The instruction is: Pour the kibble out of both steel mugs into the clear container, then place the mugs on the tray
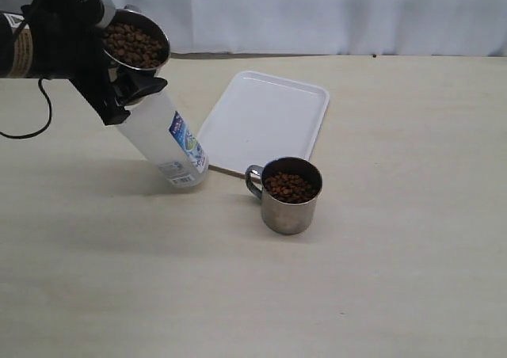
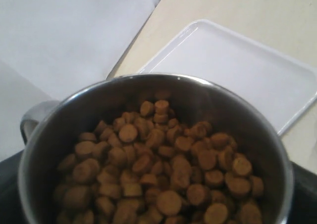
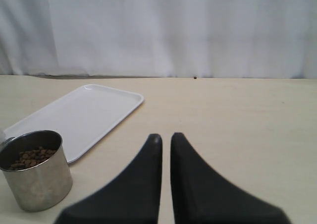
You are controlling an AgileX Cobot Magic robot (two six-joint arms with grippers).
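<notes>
My left gripper is shut on a steel mug, held raised at the far left and tipped toward the front. That mug is full of kibble. Right below it the clear container leans steeply, its base on the table by the tray's near corner and its top hidden behind the gripper. The second steel mug, also holding kibble, stands upright in front of the white tray. My right gripper is shut and empty, high over the table, right of that mug.
The tray is bare and lies between the mugs and the white curtain along the table's far edge. A black cable hangs from the left arm. A small dark speck lies at the far edge.
</notes>
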